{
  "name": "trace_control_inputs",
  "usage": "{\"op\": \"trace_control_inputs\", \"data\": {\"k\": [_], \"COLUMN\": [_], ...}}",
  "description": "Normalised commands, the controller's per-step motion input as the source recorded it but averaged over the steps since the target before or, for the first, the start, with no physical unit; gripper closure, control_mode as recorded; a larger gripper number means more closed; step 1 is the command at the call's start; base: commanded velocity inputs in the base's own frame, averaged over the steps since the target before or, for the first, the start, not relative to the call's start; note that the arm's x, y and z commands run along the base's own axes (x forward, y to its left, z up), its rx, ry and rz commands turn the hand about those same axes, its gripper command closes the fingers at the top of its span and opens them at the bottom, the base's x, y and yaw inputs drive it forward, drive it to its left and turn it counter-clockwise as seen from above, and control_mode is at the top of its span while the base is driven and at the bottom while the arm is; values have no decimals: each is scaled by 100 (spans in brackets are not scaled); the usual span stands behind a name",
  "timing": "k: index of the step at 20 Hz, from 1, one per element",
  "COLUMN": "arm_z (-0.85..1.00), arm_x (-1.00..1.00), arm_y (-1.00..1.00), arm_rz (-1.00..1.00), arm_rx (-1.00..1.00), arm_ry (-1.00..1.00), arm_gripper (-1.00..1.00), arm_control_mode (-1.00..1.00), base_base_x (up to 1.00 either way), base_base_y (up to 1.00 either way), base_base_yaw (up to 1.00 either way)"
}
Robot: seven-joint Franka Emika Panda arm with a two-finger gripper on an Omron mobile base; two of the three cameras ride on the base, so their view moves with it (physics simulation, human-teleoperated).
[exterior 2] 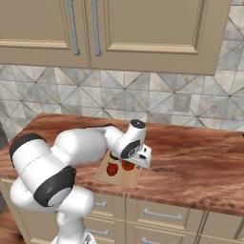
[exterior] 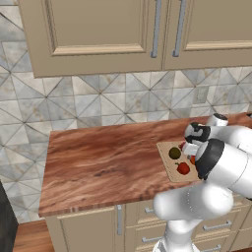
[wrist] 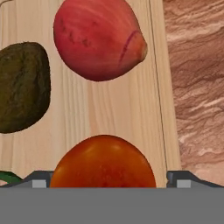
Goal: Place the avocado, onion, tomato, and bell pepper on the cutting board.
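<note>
Avocado [wrist: 22,87]: dark olive, rough skin, lying on the board [wrist: 105,109]. In your hand view its long axis runs up and down the frame, parallel to the board's grain. From the left base view you see it as a small dark ball [exterior: 174,153] on the board's far-left part.

Onion [wrist: 98,39]: reddish pink, on the board just beside the avocado, apart from it. Its long axis lies across the hand view, pointed tip toward the board's edge and the bench [wrist: 197,87].

Tomato [wrist: 104,162]: orange-red, round, no clear long axis. It sits between the claw [wrist: 109,181] tips at the bottom of your hand view. You cannot tell whether the fingers [wrist: 39,179] press it or merely flank it; they stand wide, about a tomato's breadth apart.

Pepper [exterior: 183,168]: red, with a green stem, on the board's front part in the left base view; also in the right base view [exterior 2: 112,168].

Board: pale wood rectangle [exterior: 167,165] lying flat on the reddish-brown bench [exterior: 98,162], near its front edge.

Surroundings: grey tiled wall [exterior: 98,101], tan cupboards [exterior: 98,29] above, drawers [exterior 2: 162,217] below the bench.
</note>
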Motion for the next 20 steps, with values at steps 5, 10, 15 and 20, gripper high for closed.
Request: {"op": "trace_control_inputs", "data": {"k": [5,10,15,20], "arm_z": [-4,-2,-5,-3], "arm_x": [4,0,0,15], "arm_y": [-1,-2,-15,-2], "arm_rz": [-4,-19,-32,-12], "arm_rx": [3,11,8,0], "arm_ry": [1,7,19,9], "arm_gripper": [-100,-100,-100,-100], "arm_control_mode": [-100,-100,-100,-100], "base_base_x": [0,0,0,0], "base_base_y": [0,0,0,0], "base_base_yaw": [0,0,0,0]}}
